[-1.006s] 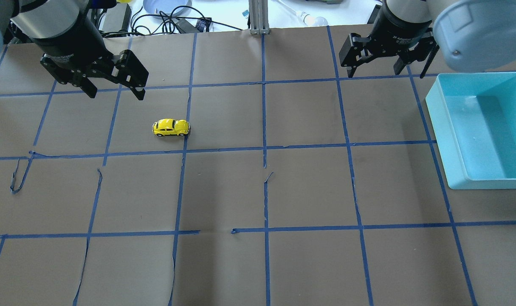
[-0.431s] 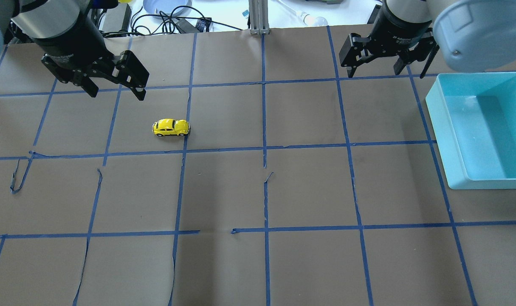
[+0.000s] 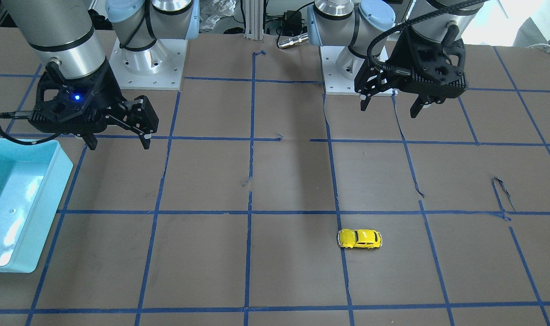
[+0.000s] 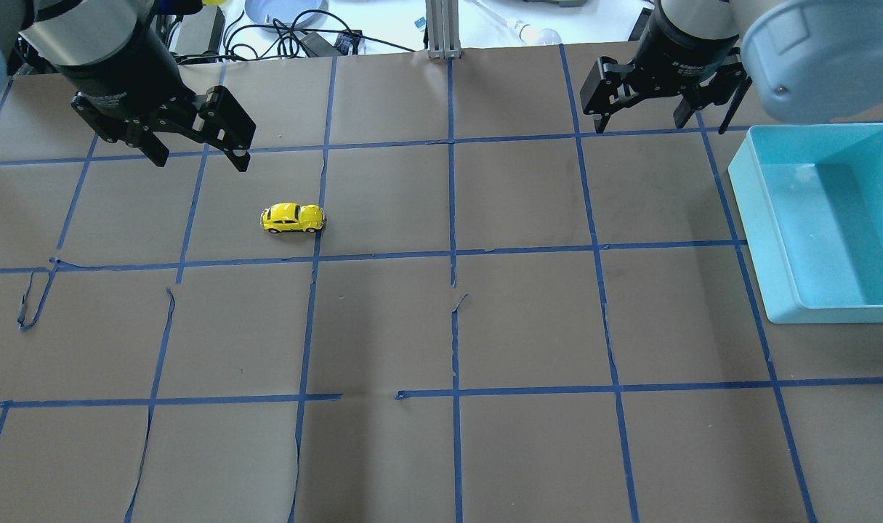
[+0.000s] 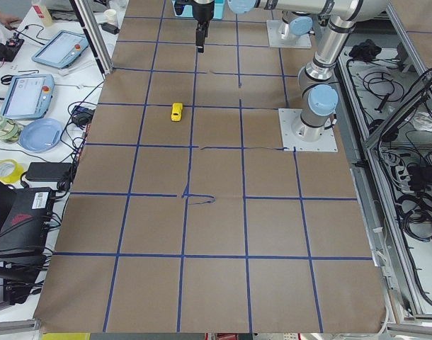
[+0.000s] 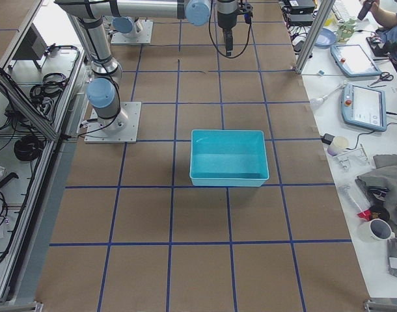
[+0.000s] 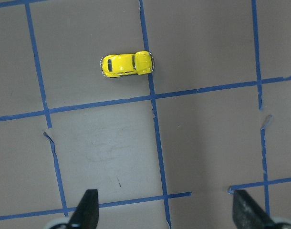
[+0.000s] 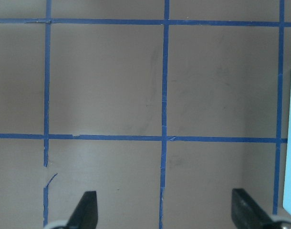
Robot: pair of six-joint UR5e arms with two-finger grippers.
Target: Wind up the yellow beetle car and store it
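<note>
The yellow beetle car [image 4: 293, 218] stands on its wheels on the brown table, left of the middle, and also shows in the front view [image 3: 360, 238] and the left side view [image 5: 176, 112]. My left gripper [image 4: 200, 160] hangs open and empty above the table, behind and to the left of the car. In the left wrist view the car [image 7: 126, 64] lies well ahead of the open gripper [image 7: 167, 212]. My right gripper [image 4: 639, 125] is open and empty at the far right, beside the bin. The right wrist view shows only table between its fingertips [image 8: 88, 210].
An empty turquoise bin [image 4: 819, 314] sits at the table's right edge and also shows in the front view [image 3: 30, 190] and the right side view [image 6: 228, 158]. Blue tape lines grid the brown paper. Cables and a plate lie beyond the far edge.
My left gripper has not moved. The car, the bin and the right arm have not moved.
</note>
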